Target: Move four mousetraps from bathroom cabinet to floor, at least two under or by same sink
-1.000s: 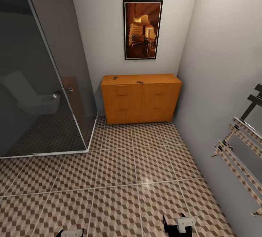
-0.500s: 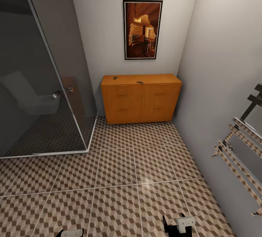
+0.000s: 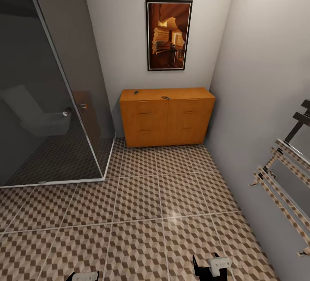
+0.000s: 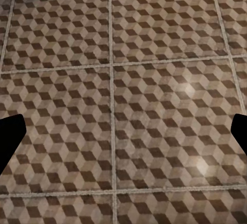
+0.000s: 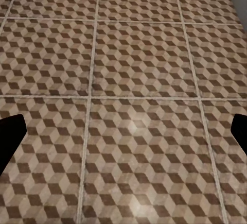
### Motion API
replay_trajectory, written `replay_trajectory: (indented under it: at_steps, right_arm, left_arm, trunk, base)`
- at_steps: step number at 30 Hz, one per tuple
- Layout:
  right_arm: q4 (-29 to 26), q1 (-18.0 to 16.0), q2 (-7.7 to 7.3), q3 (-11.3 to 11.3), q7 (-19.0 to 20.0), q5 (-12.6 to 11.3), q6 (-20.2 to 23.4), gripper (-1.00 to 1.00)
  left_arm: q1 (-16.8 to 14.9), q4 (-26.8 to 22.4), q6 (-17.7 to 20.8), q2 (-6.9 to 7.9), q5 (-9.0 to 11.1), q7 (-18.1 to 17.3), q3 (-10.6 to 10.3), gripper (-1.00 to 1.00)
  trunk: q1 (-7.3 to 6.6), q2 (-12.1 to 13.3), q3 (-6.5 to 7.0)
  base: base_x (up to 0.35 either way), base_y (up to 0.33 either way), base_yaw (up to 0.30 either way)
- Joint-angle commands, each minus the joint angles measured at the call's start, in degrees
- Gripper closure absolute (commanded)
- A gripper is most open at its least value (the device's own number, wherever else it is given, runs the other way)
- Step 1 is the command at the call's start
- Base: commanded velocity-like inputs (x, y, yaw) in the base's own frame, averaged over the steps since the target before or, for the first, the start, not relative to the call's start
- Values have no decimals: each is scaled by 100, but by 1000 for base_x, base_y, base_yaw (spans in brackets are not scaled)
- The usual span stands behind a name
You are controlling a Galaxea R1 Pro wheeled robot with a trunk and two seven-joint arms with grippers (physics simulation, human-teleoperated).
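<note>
the cabinet (image 3: 167,116) stands against the far wall, well apart from the robot across the bathroom floor (image 3: 142,212), with two small dark objects on its top, likely mousetraps (image 3: 165,97) though too small to confirm. the left gripper (image 4: 123,131) and right gripper (image 5: 123,131) hang spread wide, holding nothing. judgement: drive straight in, stop squarely at the front, clear of the glass shower screen (image 3: 64,78) at left.

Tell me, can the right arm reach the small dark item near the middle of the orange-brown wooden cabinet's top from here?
Probably not. The right tool hangs low by the robot, with several rows of cube-patterned floor tiles between it and the orange-brown wooden cabinet. Nothing blocks the way, so driving closer should do it.
</note>
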Motion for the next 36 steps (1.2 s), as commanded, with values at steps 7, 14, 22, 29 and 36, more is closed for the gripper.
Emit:
replay_trajectory:
  at_steps: [7, 14, 22, 29, 36]
  right_arm:
    - [5, -5, -2, 51, -45, -14, -13, -100]
    - [5, -5, -4, 51, -46, -14, -13, -100]
    - [5, -5, -2, 51, -47, -14, -13, -100]
    - [5, -5, 6, 51, -53, -14, -13, -100]
    - [5, -5, 12, 51, -54, -15, -13, -100]
  left_arm:
    - [-11, 23, -35, -1, 22, 3, -14, -100]
    - [-11, 23, -35, -1, 22, 3, -13, -100]
    - [-11, 23, -35, -1, 22, 3, -14, -100]
    - [-11, 23, -35, -1, 22, 3, -16, -100]
    - [-11, 23, -35, -1, 22, 3, -17, -100]
  trunk:
    - [3, -11, -11]
    - [3, -11, -11]
    - [3, -11, -11]
    - [3, -11, -11]
    - [3, -11, -11]
  base:
    - [0, 0, 0]
    - [0, 0, 0]
    - [0, 0, 0]
    - [0, 0, 0]
    - [0, 0, 0]
